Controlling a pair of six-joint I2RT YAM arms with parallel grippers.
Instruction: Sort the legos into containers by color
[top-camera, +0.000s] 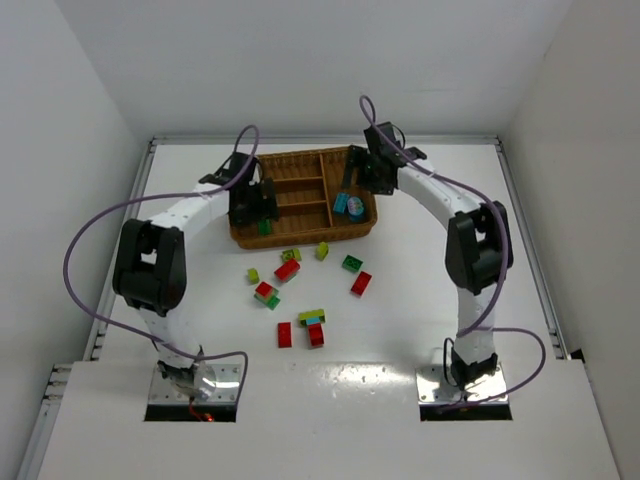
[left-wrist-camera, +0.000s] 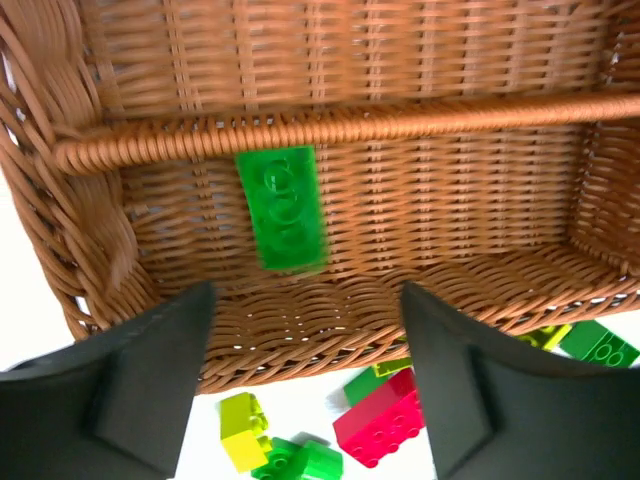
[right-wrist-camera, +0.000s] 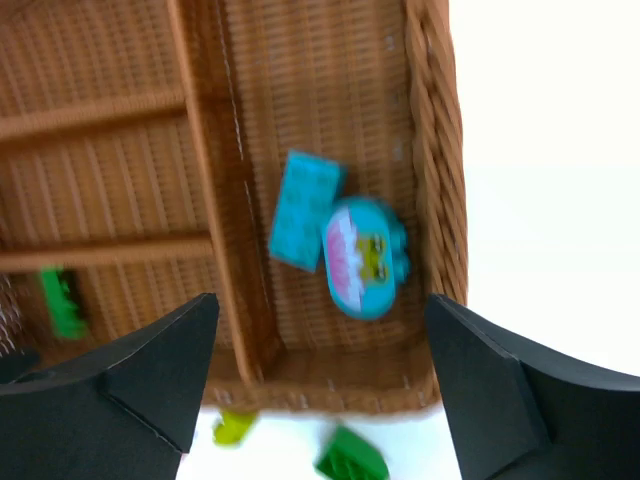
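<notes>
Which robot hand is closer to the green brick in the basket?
Left. The left gripper hovers right above the green brick; the right gripper is over the basket's other end, above the cyan pieces.

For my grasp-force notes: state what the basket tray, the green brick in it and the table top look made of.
Tray: woven wicker or rattan, brown, slightly glossy; interlaced strands and wrapped divider rods show. Green brick: hard moulded plastic, smooth and shiny, with round studs. Table: white, smooth, glossy with soft reflections; material unclear, possibly laminate.
</notes>
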